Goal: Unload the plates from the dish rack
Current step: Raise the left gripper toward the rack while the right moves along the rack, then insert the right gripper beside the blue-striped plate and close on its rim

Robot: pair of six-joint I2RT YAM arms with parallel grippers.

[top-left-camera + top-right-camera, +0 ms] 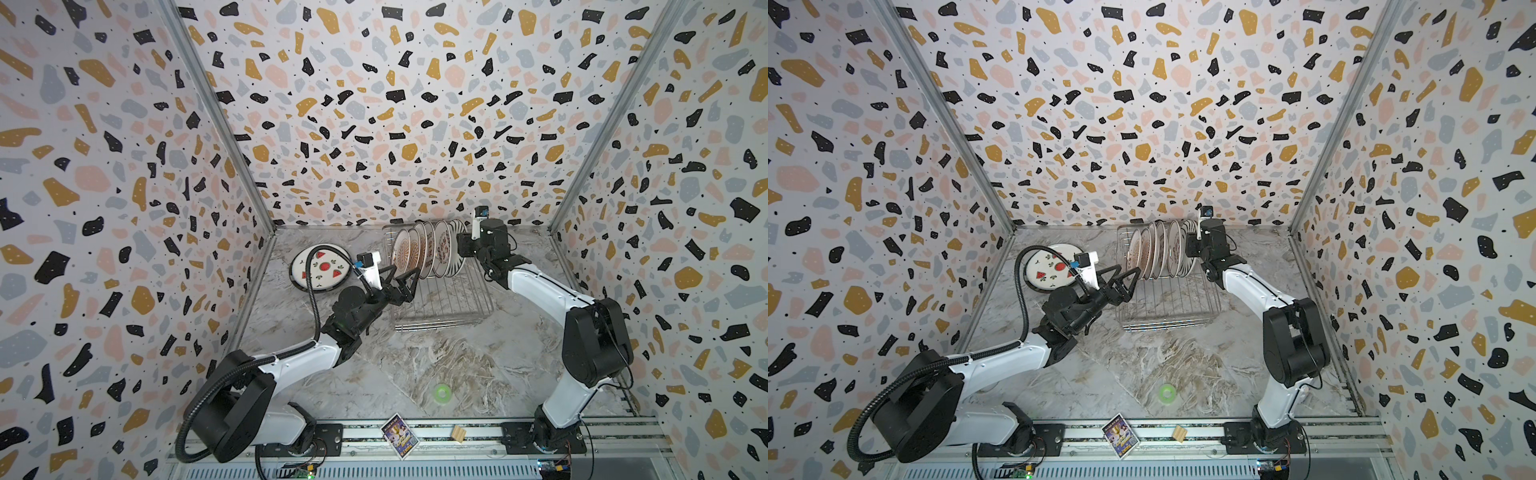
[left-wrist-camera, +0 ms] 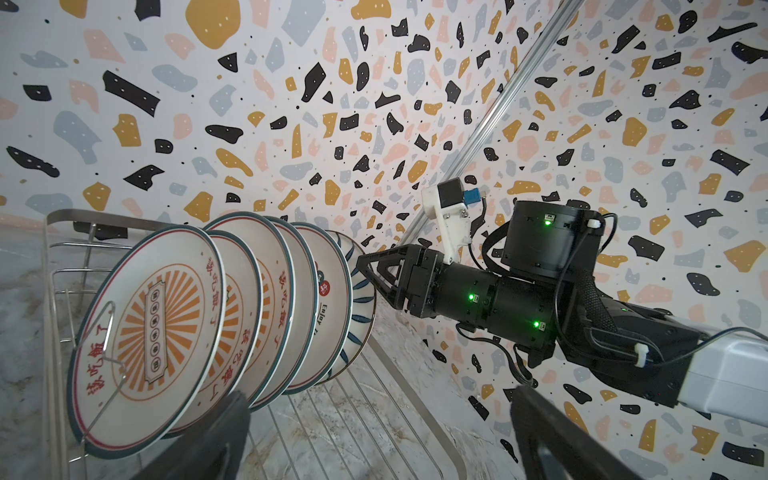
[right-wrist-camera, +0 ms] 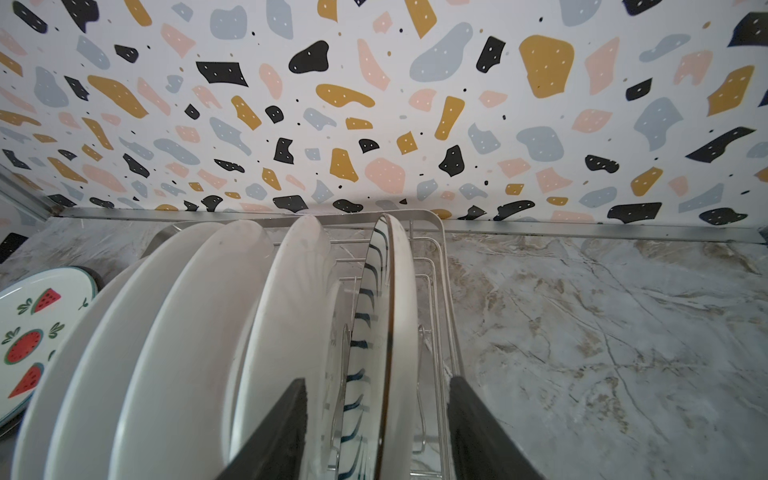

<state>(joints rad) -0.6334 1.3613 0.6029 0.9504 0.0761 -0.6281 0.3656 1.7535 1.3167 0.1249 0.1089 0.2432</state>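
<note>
The dish rack (image 1: 444,322) (image 1: 1167,325) (image 2: 62,216) stands at the back of the table with several plates (image 1: 424,249) (image 1: 1156,249) upright in its prongs. Nearest the left wrist camera is an orange sunburst plate (image 2: 149,324). My right gripper (image 1: 460,245) (image 1: 1188,245) (image 2: 363,270) (image 3: 376,382) straddles the rim of the outermost striped plate (image 2: 361,286) (image 3: 401,291); its jaws stand apart on either side, not touching it. My left gripper (image 1: 409,286) (image 1: 1129,284) (image 2: 374,432) is open and empty at the rack's left side. A watermelon plate (image 1: 320,268) (image 1: 1050,266) (image 3: 29,332) lies flat on the table, left of the rack.
A small green ring (image 1: 441,392) (image 1: 1166,392) lies on the marble table near the front. A picture card (image 1: 400,434) and a wooden block (image 1: 458,434) sit on the front rail. Patterned walls close in the back and both sides.
</note>
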